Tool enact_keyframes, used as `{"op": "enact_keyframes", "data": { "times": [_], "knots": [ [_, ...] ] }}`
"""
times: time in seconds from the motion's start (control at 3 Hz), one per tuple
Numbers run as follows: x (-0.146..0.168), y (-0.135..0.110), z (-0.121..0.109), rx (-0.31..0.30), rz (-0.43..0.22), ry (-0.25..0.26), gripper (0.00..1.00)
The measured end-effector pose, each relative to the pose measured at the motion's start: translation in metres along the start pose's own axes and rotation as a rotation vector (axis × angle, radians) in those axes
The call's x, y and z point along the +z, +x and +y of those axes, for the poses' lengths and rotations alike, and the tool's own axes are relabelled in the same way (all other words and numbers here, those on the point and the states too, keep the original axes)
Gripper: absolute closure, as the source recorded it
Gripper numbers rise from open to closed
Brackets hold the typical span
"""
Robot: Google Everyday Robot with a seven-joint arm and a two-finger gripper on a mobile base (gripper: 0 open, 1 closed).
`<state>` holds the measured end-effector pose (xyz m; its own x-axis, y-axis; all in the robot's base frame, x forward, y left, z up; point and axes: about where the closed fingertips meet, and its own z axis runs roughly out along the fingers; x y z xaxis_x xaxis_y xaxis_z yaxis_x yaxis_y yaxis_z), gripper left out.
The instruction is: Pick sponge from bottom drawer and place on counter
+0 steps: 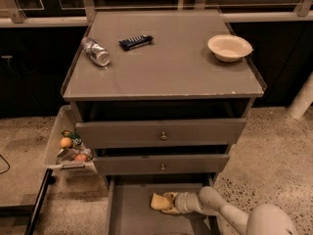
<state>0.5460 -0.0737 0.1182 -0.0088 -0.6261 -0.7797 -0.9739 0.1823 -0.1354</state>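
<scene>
1. Jaws: low in the bottom drawer [131, 210], at the right end of the sponge [157, 201] and touching it. They are clenched on it.
2. Sponge: pale yellow, wavy-edged, lying on the drawer's grey floor near the middle, a little to the right.
3. Arm [221, 211]: cream, reaching in from the lower right, its wrist over the drawer's right side.
4. Bottom drawer: pulled out, lowest of three.
5. Lower knobbed drawer [132, 164]: grey, small round knob at centre, pulled out slightly.
6. Upper knobbed drawer [200, 130]: grey, same knob, drawn out a little further than the one below.
7. Side bin [53, 140]: pale, hung on the cabinet's left flank, holding an orange fruit [66, 142] and other small items.
8. Worktop [166, 70]: flat grey, chipped along the front edge.
9. Plastic bottle [96, 51]: lying on its side, far left of the worktop.
10. Dark packet [135, 42]: just right of the bottle, apart from it.
11. White bowl [230, 47]: upright, far right corner.
</scene>
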Motion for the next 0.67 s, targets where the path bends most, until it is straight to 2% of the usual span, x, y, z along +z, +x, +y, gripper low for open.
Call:
{"op": "enact_keyframes", "data": {
  "times": [0.33, 0.67],
  "knots": [
    [-0.005, -0.008, 0.004, -0.005, -0.015, -0.012, 1.0],
    [-0.031, -0.031, 0.005, -0.047, -0.033, -0.007, 1.0]
  ]
}}
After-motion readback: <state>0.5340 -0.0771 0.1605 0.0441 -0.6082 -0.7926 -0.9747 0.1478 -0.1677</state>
